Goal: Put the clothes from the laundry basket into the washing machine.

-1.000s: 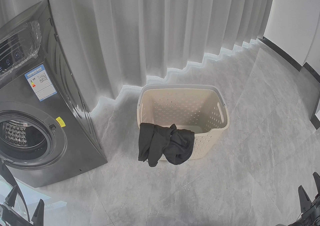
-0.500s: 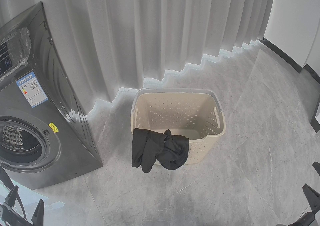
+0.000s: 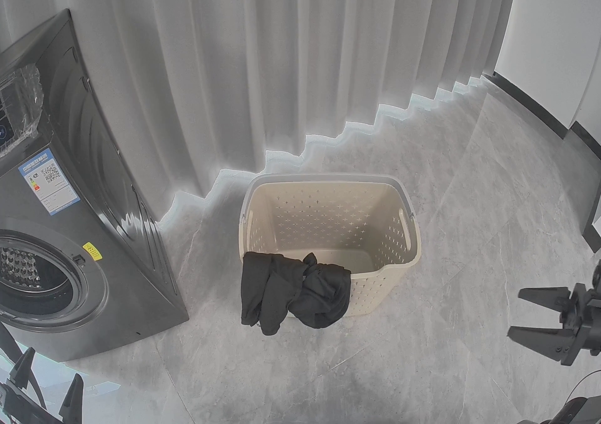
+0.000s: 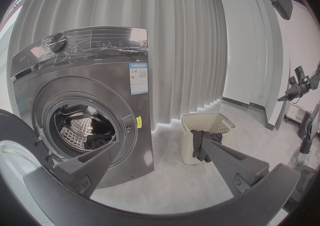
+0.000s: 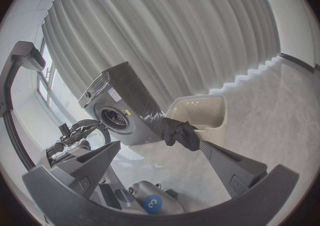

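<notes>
Nearest you, the left gripper (image 3: 50,375) sits in the lower left corner of the head view, jaws apart and holding nothing. The right gripper (image 3: 516,314) is at the right edge, lower half, jaws likewise spread and empty.

Past them, at the centre of the frame, you have one laundry basket (image 3: 325,178) on the floor. One black garment (image 3: 294,294) is draped over its near rim, partly hanging outside.

One washing machine (image 3: 94,212) stands at the left edge, apart from the basket, with its door (image 4: 20,136) swung open. The left wrist view looks into the drum (image 4: 83,126), where you can count one more dark piece of cloth (image 4: 95,140) lying low inside.

Farthest back hangs the white curtain (image 3: 282,37).
</notes>
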Tool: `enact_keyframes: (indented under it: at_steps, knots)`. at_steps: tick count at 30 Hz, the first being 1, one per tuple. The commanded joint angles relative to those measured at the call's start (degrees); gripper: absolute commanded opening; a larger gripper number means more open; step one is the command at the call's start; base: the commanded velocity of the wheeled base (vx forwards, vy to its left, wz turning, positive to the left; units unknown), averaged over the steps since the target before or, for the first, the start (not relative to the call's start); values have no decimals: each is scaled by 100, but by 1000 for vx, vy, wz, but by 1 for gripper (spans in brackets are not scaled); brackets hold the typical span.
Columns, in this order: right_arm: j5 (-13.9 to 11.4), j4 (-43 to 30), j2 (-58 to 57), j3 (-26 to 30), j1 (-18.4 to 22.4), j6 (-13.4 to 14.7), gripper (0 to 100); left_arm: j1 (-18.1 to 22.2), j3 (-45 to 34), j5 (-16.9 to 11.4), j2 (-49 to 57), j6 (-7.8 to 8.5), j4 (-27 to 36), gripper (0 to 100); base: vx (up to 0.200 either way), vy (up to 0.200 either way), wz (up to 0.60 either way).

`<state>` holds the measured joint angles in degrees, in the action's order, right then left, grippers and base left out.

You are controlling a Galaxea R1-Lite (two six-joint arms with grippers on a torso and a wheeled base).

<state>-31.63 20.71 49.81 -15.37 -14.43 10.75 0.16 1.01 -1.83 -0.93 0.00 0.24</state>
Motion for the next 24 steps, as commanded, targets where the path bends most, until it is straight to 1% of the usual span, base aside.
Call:
enact_keyframes:
  at_steps: [1, 5, 9, 11, 12, 15, 19, 20, 21, 22, 23, 24]
  knots:
    - [-53, 460, 1338, -45, -517, 15, 100, 2, -92, -2, 93, 0, 2, 100, 0, 0, 0]
    - [-53, 653, 1690, -36, -622, -3, 100, 2, -92, -2, 93, 0, 2, 100, 0, 0, 0]
    - [-36, 917, 2129, -45, -815, -3, 100, 2, -92, -2, 93, 0, 2, 100, 0, 0, 0]
    - [-9, 1049, 2296, -45, -859, -3, 100, 2, -92, -2, 84, 0, 2, 100, 200, 0, 0]
    - [70, 1313, 2586, -18, -938, -12, 100, 2, -92, -2, 93, 0, 2, 100, 200, 0, 0]
    - [175, 1743, 3026, 8, -1097, -12, 100, 2, -92, -2, 93, 0, 2, 100, 200, 0, 0]
    - [263, 2033, 3456, 8, -1229, -3, 100, 2, -92, -11, 93, 0, 2, 100, 0, 0, 0]
    - [544, 2156, 3729, -36, -1413, 32, 100, 2, -92, -11, 93, 0, 2, 100, 0, 0, 0]
    - [676, 2200, 3817, -54, -1510, 50, 100, 2, -92, -11, 93, 0, 2, 100, 0, 0, 0]
    - [870, 2279, 3957, -80, -1624, 76, 100, 2, -92, -11, 93, 0, 2, 100, 0, 0, 0]
    - [896, 2297, 3984, -89, -1642, 76, 100, 2, -92, -11, 93, 0, 2, 100, 0, 0, 0]
    - [1160, 2508, 4283, -133, -1765, 146, 100, 2, -92, -11, 93, 0, 2, 100, 0, 0, 0]
